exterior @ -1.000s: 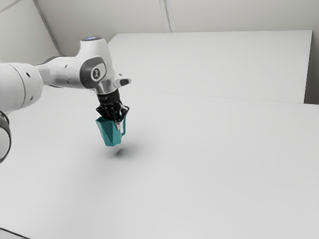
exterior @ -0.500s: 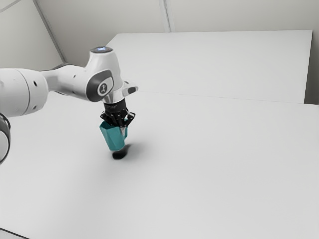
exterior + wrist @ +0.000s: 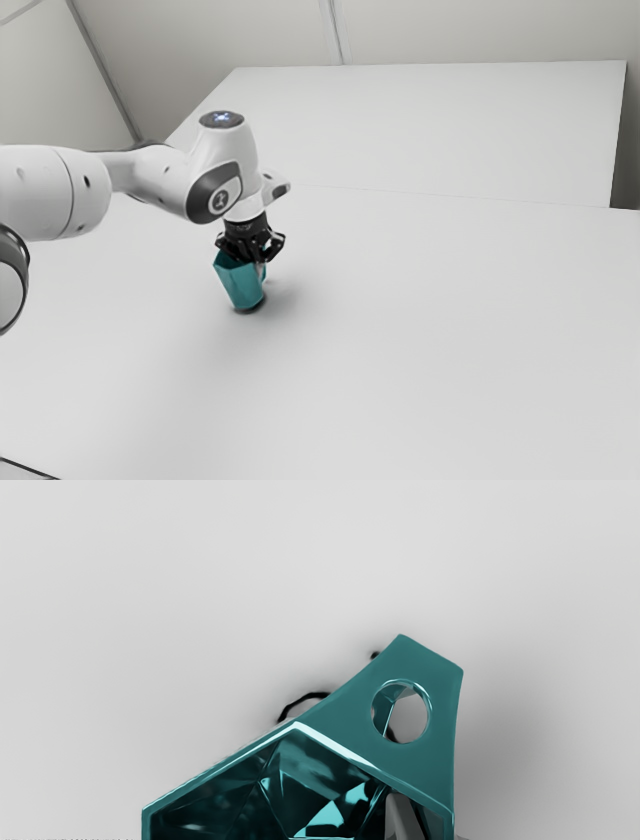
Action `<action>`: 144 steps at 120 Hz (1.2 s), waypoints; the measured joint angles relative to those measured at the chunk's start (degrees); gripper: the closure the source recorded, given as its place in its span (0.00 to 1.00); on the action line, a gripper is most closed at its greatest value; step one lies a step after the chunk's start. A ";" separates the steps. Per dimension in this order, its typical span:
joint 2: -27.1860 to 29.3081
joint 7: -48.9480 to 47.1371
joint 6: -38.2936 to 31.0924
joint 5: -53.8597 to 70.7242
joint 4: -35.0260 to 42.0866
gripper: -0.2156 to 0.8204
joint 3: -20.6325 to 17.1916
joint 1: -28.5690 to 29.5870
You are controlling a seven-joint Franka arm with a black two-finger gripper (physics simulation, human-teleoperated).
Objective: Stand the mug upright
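Down and toward the exterior view's right comes the teal faceted mug, black two-finger gripper pinching its wall, mug tilted, base right by the smooth white tabletop

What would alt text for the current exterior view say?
A black two-finger gripper on a white robot arm holds a glossy, faceted teal mug by its rim, mouth up, base on or just above a smooth white table.
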State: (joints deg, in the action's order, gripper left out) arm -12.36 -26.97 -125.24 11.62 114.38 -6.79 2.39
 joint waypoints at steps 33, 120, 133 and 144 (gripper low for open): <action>-0.02 -4.33 -1.16 -0.09 1.03 0.86 -0.26 -0.06; 10.54 2.86 26.17 -7.59 -16.98 0.23 1.15 0.85; 11.68 7.49 30.86 -8.41 -20.37 0.22 1.19 1.30; 12.46 10.94 34.08 -9.03 -22.81 0.22 1.28 1.54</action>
State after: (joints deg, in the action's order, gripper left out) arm 0.10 -16.03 -91.16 2.59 91.58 -5.52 3.92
